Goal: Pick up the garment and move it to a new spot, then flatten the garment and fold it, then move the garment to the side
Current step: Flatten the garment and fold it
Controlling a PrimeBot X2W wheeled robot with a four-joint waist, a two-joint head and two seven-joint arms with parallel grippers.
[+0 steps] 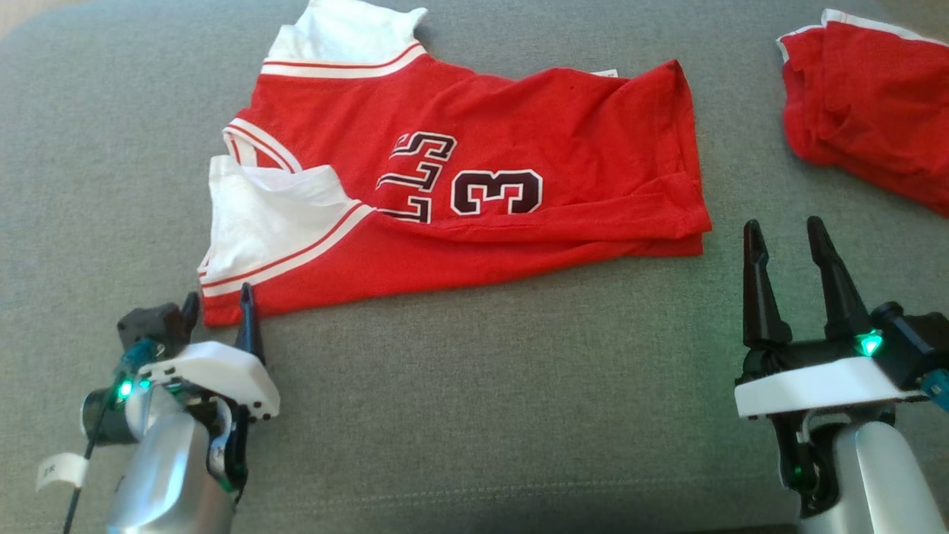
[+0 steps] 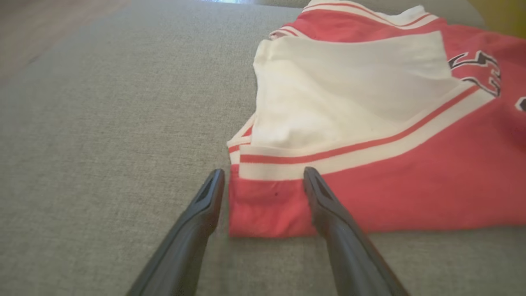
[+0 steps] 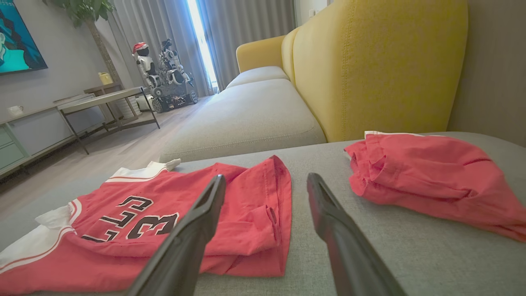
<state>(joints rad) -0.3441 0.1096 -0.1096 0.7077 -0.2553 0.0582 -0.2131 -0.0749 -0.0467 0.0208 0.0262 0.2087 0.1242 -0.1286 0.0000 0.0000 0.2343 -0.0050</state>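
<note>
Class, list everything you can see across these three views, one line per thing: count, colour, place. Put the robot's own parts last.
jersey: one, red with white sleeves and a dark 3, spread mid-cushion.
second garment: one, red with white trim, bunched on the cushion, far right.
cushion: one, grey, under both garments.
sofa back: one, yellow, beyond the cushion.
table: one, grey top, dark legs, on the floor beyond.
curtains: grey, at the far window.
left gripper: one, dark fingers, open, at the jersey's near left corner.
right gripper: one, dark fingers, open, over bare cushion by the jersey's right end.
</note>
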